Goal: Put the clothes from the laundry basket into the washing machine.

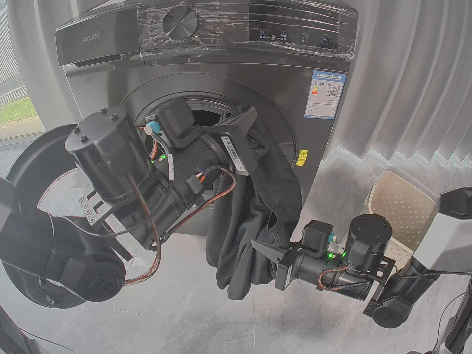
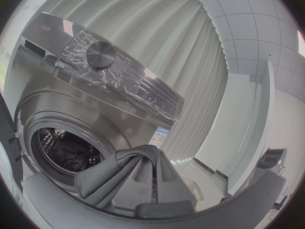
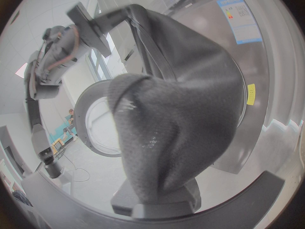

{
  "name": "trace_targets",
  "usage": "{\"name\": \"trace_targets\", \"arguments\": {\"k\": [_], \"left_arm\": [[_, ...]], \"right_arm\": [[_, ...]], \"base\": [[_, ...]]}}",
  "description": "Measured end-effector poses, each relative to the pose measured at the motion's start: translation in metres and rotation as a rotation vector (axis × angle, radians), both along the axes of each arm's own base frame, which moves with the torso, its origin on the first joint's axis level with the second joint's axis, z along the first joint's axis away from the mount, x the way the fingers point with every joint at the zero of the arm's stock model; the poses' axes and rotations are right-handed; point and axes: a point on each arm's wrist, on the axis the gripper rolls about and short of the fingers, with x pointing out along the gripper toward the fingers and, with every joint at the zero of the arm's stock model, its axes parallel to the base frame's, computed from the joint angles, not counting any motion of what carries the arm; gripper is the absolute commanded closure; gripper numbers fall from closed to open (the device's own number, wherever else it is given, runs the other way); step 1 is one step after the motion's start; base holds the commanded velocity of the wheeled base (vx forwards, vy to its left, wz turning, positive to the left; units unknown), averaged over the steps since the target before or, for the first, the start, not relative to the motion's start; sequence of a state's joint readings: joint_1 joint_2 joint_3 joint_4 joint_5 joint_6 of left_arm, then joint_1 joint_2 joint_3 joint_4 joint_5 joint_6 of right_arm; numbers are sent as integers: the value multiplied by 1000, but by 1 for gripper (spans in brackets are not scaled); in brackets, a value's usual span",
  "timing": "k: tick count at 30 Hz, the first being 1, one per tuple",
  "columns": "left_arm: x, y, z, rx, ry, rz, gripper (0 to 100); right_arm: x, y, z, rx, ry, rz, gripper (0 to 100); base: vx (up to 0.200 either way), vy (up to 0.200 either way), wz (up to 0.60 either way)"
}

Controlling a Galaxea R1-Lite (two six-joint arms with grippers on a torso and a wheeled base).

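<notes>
The left claw (image 1: pixel 244 119) is clamped together on the top edge of a dark grey garment (image 1: pixel 268 192), and in the left wrist view its fingers (image 2: pixel 168 182) press tight on a rolled fold of that cloth (image 2: pixel 105 172). It sits high, just in front of the right side of the round opening of the washing machine (image 1: pixel 211 74). From there the garment hangs down over the lower rim of the opening and across the front panel, with its long lower part loose above the floor (image 1: pixel 187 310). The right claw (image 1: pixel 260 256) is low and nearer, to the right of the hanging cloth, closed on a lower fold of it. In the right wrist view the bunched fabric (image 3: pixel 178 118) drapes over that claw and covers most of its fingers. Inside the drum, seen from the left wrist, other dark clothes (image 2: pixel 68 156) lie at the bottom. The machine's door (image 1: pixel 29 168) stands swung open to the left. The laundry basket (image 1: pixel 400 197), pale with a perforated wall, stands on the floor to the right of the machine, behind the right arm. A grey pleated curtain (image 1: pixel 418 65) hangs behind and to the right of the machine.
</notes>
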State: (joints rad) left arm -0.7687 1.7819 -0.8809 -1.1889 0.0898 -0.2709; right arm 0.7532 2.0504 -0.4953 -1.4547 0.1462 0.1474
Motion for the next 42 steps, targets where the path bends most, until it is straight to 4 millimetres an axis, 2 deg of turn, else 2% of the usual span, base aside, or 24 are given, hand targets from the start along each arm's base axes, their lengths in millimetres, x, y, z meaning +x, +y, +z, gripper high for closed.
{"name": "trace_targets", "arguments": {"k": [10,25,26,30,42], "left_arm": [[9,5,-24,56,59,28,100],[10,16,-63,132,140,44,100],[9,16,-66,140,147,42,0],[6,18,-75,152,158,24,0],[-7,25,-81,143,146,7,0]], "right_arm": [[-20,-8,26,35,-60,60,100],[-20,-11,52,100,-136,69,100],[-20,-11,53,103,-140,68,100],[-16,-11,58,117,-156,60,100],[-2,-14,69,152,-198,22,100]], "base": [[0,0,0],[0,0,0],[0,0,0],[0,0,0],[0,0,0]]}}
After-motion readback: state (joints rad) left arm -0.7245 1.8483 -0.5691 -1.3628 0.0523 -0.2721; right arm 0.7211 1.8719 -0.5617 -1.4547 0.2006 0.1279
